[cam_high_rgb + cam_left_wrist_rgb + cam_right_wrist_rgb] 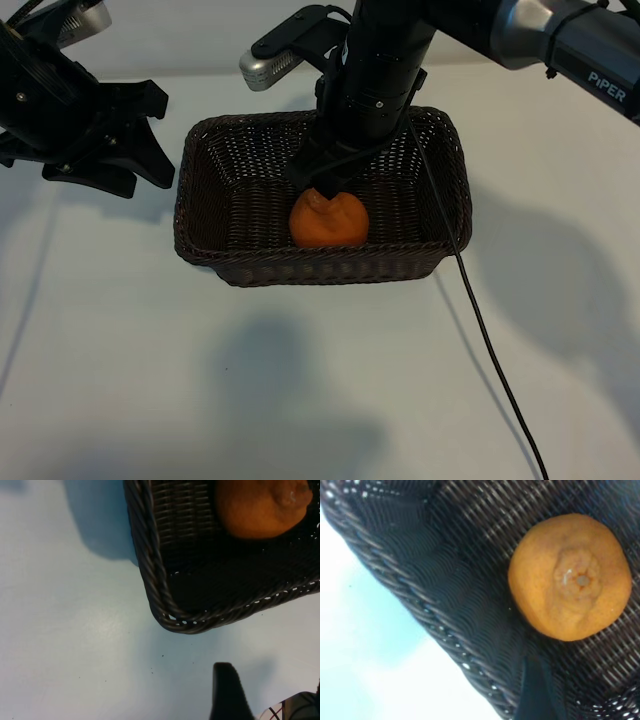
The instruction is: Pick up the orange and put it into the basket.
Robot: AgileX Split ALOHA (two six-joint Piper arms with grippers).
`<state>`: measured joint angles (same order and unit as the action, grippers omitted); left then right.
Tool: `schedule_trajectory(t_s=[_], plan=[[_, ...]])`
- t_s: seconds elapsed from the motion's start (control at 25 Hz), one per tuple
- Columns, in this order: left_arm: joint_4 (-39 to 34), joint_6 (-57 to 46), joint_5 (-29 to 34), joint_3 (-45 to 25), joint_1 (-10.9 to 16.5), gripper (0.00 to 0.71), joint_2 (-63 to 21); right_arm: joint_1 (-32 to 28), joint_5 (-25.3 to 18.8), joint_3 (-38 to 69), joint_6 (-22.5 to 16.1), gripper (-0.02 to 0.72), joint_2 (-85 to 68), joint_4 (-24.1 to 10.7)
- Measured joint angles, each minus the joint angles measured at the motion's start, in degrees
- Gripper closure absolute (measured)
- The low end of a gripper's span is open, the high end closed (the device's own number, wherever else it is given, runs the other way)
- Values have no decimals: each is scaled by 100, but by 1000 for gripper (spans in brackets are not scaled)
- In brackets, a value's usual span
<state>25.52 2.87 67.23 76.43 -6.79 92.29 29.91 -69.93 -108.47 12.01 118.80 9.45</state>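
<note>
- Exterior view: the right arm reaches in from the upper right and bends steeply down over the basket (200, 215), which sits on the white worktop (320, 380). The right gripper (328, 187) points nearly straight down, its tips just above the orange (330, 222). The orange lies on the basket floor near the front wall. The arm's dark body hides the fingertips, so from here it is hard to say whether they touch the fruit; they seem to be just clear of it.
- Exterior view, other side: the left arm sits off to the left of the basket, raised above the worktop, its gripper (150, 140) spread apart and holding nothing. A black cable (490, 350) trails from the right arm across the worktop toward the front edge.
- Left wrist view: a rounded corner of the basket (160, 605) fills the upper part, with the orange (260, 507) cut off by the picture's edge. One dark fingertip (227, 690) of the left gripper shows over bare worktop, apart from the basket.
- Right wrist view: the orange (570, 577) rests free on the weave with its knob facing the camera, nothing clasping it. One dark finger (537, 690) shows beside it, blurred and partly cut off; the gripper is closing.
</note>
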Motion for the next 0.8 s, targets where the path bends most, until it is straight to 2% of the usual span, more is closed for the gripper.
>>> schedule_trajectory(t_s=[0.4,0.8], plan=[[0,-9,-17,0,0,254,0,0,-20,-11,0,349,-698,76],[0,-9,-16,0,0,254,0,0,-20,-11,-187,369,-820,-35]])
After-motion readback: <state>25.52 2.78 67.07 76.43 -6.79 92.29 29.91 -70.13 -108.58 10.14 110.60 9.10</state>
